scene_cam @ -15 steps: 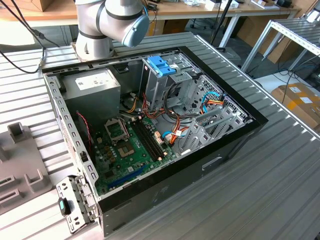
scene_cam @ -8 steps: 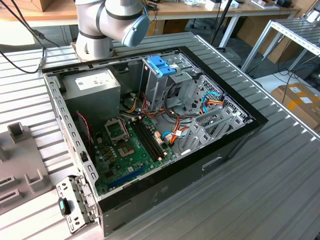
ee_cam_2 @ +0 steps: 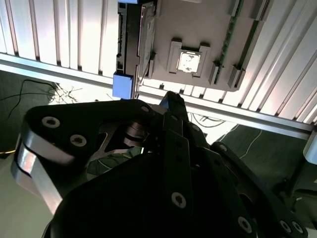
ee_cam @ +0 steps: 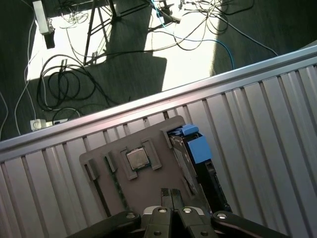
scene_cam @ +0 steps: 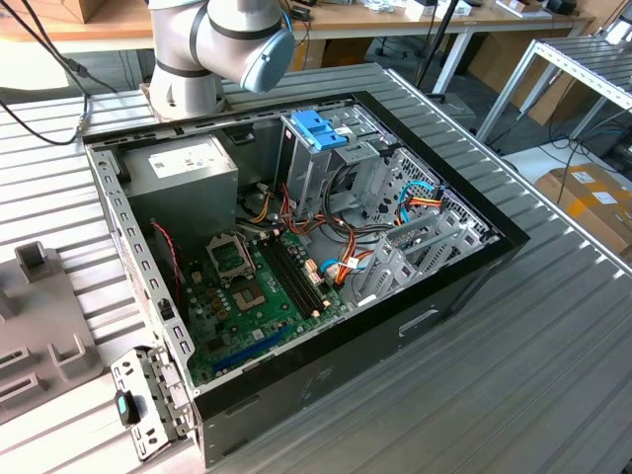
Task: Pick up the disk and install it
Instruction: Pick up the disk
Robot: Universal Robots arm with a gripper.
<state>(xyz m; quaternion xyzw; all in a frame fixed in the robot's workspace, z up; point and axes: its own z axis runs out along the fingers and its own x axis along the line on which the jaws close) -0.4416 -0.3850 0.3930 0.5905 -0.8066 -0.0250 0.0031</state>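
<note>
So far, the disk (ee_cam: 182, 154) is not picked up. It is seen standing on edge in a slot at one side of a grey tray (ee_cam: 148, 191), with its blue rail (ee_cam: 197, 148) turned outward. On the same tray a square chip (ee_cam: 137, 158) is held in a frame beside it, and thin memory sticks (ee_cam: 116, 186) are set in slots farther along. The tray is laid on the ribbed metal table (ee_cam: 257, 129), near its edge, and cables (ee_cam: 74, 84) are seen on the floor beyond. The claw (ee_cam: 172, 197) is pointed toward the tray and is kept apart from the disk. Its fingertips are pressed together and nothing is gripped. In the exterior view an open computer case (scene_cam: 474, 267) is set on the table, and a metal cage (scene_cam: 316, 168) with a blue plastic top is seen inside it. Judged from this, no part of the task is done: the grasp, the lift and the fitting are all left.
</note>
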